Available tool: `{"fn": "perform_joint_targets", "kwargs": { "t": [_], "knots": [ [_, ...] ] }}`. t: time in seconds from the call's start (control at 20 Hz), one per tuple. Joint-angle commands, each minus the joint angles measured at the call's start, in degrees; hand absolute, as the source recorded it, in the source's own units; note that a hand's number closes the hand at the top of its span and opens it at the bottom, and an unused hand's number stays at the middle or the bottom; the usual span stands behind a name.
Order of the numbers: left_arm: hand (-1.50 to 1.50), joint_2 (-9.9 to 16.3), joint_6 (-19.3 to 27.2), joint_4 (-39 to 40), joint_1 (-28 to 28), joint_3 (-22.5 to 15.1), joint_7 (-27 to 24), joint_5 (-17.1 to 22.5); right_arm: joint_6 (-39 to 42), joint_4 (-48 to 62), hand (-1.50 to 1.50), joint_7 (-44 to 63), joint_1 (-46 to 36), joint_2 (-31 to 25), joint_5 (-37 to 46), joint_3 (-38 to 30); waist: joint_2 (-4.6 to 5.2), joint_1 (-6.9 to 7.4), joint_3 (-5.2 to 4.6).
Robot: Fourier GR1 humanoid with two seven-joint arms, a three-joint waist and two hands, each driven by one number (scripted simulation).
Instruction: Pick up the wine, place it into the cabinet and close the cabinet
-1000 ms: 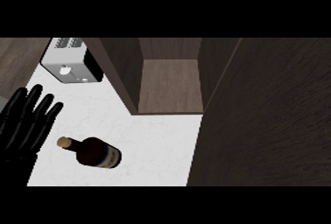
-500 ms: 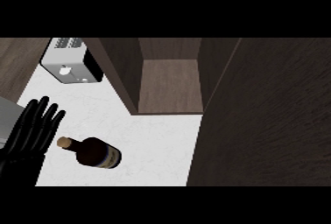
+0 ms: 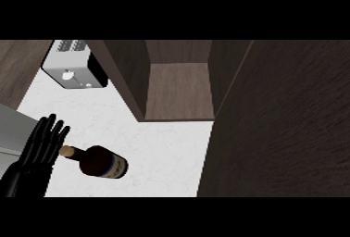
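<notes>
Seemingly early stage of the task, head view; the wine, a dark squat bottle with a cork-coloured cap and a pale label band, rests on the white counter, its cap end pointing toward the view's left; no hand grips it. At the lower left a black hand shows with its fingers straight and slightly spread, pointing up the view; by its place at the left this is judged to be the robot's left hand; the lower part of its index finger lies just beside the bottle's cap, and whether it touches it cannot be told; nothing is pinched or enclosed. The right hand does not show. Above the bottle the cabinet stands open, its brown inner floor bare as far as can be seen; the broad dark panel at the right is judged to be its door, swung outward. A toaster sits at the upper left, well apart from the bottle. Done so far: nothing that shows; left to do: grasping the wine, carrying it into the cabinet, setting it down, and closing the door.
</notes>
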Motion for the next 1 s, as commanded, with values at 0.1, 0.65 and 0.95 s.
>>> {"fn": "perform_joint_targets", "kwargs": {
  "t": [0.1,0.65,0.95],
  "knots": [
    [-1.50,0.9,-4.0,8.9,2.2,2.7,-8.2,0.2,-0.8,-9.3,-1.50,4.6,0.4,-3.0,7.4,0.0,0.10,0.25,0.02],
    [-1.50,0.3,-4.6,21.2,-2.6,3.1,-14.2,-3.3,-3.3,-9.9,-1.50,5.6,-0.8,-5.2,8.2,1.2,0.16,0.11,0.06],
    [-1.50,-0.2,-3.2,32.5,-6.6,4.7,-21.9,-6.5,-5.6,-10.8,-1.50,5.9,0.1,-6.3,9.9,4.8,0.07,-0.42,0.02]
  ]
}}
